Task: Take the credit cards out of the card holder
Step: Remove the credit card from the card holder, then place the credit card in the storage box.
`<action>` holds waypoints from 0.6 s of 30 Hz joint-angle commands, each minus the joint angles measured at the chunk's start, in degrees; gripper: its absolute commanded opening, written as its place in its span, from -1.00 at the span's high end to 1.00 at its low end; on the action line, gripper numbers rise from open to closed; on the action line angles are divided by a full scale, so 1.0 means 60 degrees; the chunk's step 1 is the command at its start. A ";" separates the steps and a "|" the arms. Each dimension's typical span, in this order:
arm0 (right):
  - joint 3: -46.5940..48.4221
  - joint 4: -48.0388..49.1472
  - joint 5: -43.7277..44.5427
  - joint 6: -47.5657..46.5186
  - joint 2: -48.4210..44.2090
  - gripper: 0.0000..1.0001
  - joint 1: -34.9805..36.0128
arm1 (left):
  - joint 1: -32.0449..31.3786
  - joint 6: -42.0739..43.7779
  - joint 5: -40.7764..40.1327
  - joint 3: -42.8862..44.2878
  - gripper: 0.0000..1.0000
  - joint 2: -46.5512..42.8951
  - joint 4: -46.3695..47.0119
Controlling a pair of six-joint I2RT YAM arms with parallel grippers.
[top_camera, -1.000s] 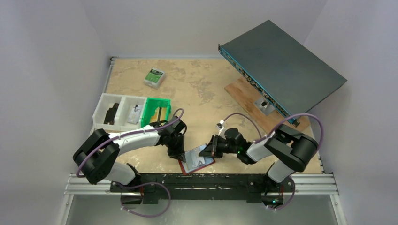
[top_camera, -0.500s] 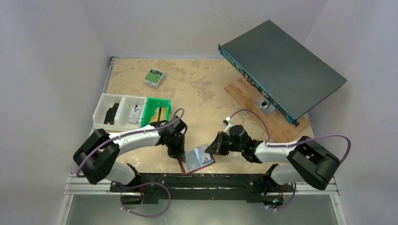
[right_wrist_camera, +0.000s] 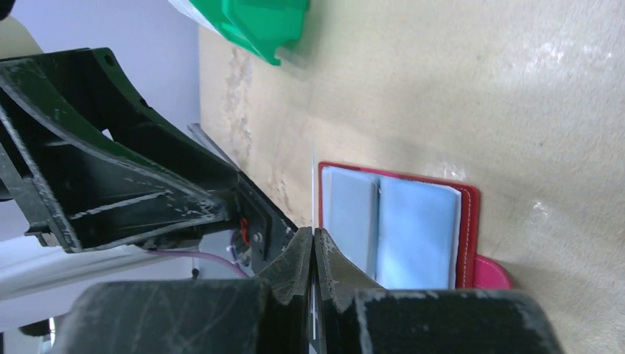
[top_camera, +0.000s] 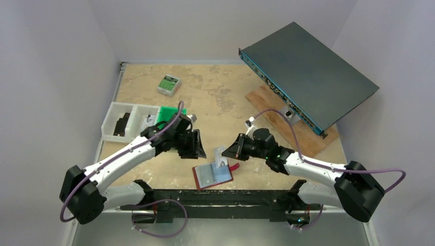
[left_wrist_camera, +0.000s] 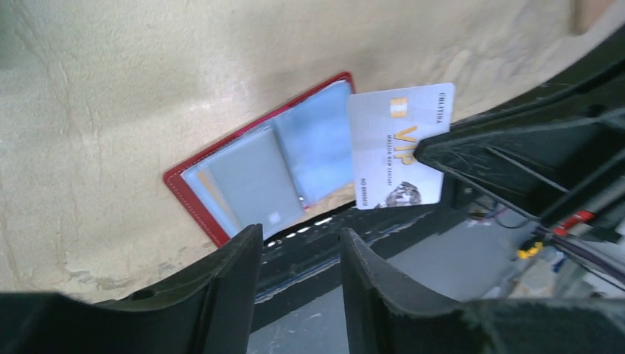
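Observation:
The red card holder (top_camera: 213,175) lies open and flat near the table's front edge, its pale blue pockets facing up. It also shows in the left wrist view (left_wrist_camera: 258,177) and the right wrist view (right_wrist_camera: 413,228). My right gripper (top_camera: 229,153) is shut on a white VIP credit card (top_camera: 220,155) and holds it in the air just above and beyond the holder. The card's face shows in the left wrist view (left_wrist_camera: 402,151). In the right wrist view the card (right_wrist_camera: 315,184) is edge-on, in front of the shut right gripper (right_wrist_camera: 315,240). My left gripper (top_camera: 199,147) is open and empty, raised behind the holder's left side, and shows in its own view (left_wrist_camera: 298,240).
A green bin (top_camera: 171,119) and a white compartment tray (top_camera: 125,123) stand at the left. A green-and-white box (top_camera: 169,84) lies at the back. A dark flat device (top_camera: 308,72) leans on a wooden board (top_camera: 267,100) at the right. The black rail (top_camera: 220,197) runs along the front edge.
My right gripper has drawn the card out of the holder and lifted it away. My left gripper has let go of the holder and risen back. The holder has dropped flat.

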 commanded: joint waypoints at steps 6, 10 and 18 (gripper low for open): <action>0.0496 0.1344 -0.1208 0.0954 -0.0377 1.00 -0.0664 | 0.1521 -0.0287 0.3211 -0.0846 -0.07 -0.1643 0.1861; 0.0550 0.2621 -0.1804 0.1662 0.0109 1.00 -0.0660 | 0.1664 -0.0819 0.4133 -0.1163 -0.07 -0.1620 0.3071; 0.0650 0.4168 -0.2291 0.2520 0.0944 1.00 -0.0652 | 0.1792 -0.1447 0.4701 -0.1413 0.03 -0.1325 0.4305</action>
